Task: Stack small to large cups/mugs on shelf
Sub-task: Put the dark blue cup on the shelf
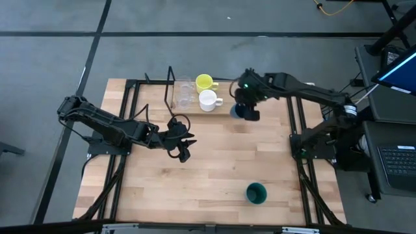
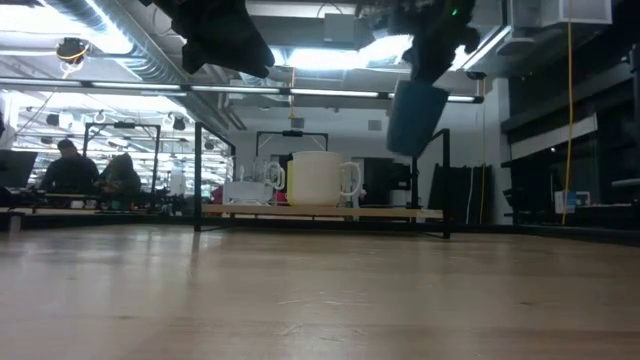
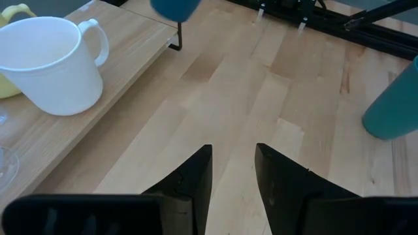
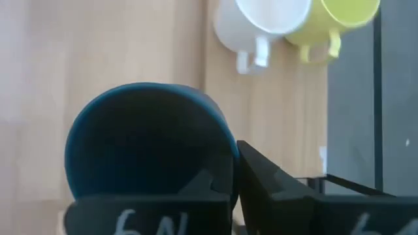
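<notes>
On the shelf (image 1: pixel 224 110) at the table's far side stand two clear glass cups (image 1: pixel 184 95), a yellow mug (image 1: pixel 205 82) and a white mug (image 1: pixel 208 101), each on its base. My right gripper (image 1: pixel 249 109) is shut on a dark blue cup (image 2: pixel 416 118), high over the shelf's right end. A dark green cup (image 1: pixel 256 193) stands near the table's near right. My left gripper (image 3: pixel 232 173) hovers open over the table's middle left with nothing between its fingers. My right gripper pinches the dark blue cup's rim (image 4: pixel 230 151), one finger inside the cup and one finger (image 4: pixel 268 186) outside its wall. The fingers come from above, slanting down. The cup hangs below them mouth up, slightly tilted, lifted clear of the shelf.
Black wire uprights stand at the shelf's ends (image 1: pixel 171 81). A black frame borders the tabletop on both sides (image 1: pixel 296 130). Bare wood lies between my left gripper and the green cup. People sit at desks (image 2: pixel 70 170) in the room behind.
</notes>
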Action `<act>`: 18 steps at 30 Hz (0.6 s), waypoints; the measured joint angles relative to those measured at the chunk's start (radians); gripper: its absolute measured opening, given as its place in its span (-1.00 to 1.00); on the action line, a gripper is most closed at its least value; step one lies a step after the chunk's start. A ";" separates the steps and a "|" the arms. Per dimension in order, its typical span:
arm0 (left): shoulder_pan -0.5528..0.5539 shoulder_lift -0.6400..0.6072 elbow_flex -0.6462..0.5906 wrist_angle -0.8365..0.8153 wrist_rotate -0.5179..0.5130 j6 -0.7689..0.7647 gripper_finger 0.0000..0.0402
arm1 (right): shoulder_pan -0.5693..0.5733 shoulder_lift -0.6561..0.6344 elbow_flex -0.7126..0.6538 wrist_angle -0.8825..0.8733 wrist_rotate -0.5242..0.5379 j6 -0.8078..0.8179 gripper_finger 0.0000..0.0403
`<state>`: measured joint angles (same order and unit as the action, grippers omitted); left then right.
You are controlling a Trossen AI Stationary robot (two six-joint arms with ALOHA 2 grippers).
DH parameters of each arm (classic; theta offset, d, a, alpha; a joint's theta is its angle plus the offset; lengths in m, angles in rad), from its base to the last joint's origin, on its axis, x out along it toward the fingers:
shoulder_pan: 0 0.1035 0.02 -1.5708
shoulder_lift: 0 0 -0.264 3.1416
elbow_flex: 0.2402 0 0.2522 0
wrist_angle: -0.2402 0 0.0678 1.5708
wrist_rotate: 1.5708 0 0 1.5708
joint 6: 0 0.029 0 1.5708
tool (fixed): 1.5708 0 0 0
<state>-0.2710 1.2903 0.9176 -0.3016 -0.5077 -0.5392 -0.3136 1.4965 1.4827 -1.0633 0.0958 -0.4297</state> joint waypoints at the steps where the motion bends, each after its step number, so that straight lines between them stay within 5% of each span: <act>1: 0.000 0.000 0.000 0.000 0.000 0.000 -0.45 | -0.017 0.018 0.009 0.000 -0.007 -0.008 -0.96; 18: 0.000 0.000 0.000 0.000 0.000 0.000 -0.45 | -0.230 0.356 0.284 -0.094 -0.133 -0.131 -0.96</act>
<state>-0.2707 1.2903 0.9176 -0.3016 -0.5079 -0.5388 -0.5433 1.8522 1.7671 -1.1575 -0.0373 -0.5609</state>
